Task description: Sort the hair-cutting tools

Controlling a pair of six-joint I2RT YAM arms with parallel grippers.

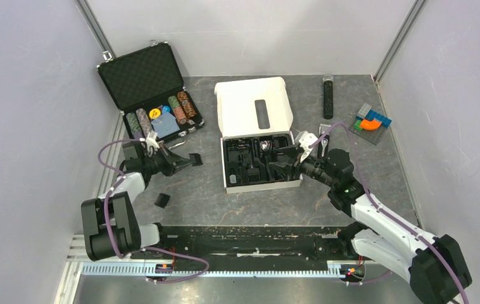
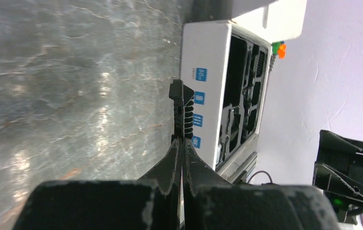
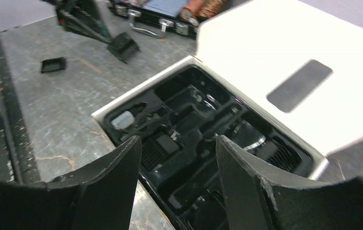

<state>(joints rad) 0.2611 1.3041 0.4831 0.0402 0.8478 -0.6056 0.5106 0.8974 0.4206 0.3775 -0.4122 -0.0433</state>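
A small black ribbed plastic comb attachment is pinched edge-on in the left pincer, whose jaws are clenched on its lower end. It sits over the grey stone-patterned bench, between the open black chip case and the white cardboard box. I cannot tell whether it touches the bench. It looks light, stiff and smooth, with thin teeth that could flex or snap, so the solid back edge is the better place to grip. A second flat black plastic attachment lies on the bench nearer the arm bases. The right pincer hangs over the box's black moulded tray with its jaws spread wide, grasping nothing.
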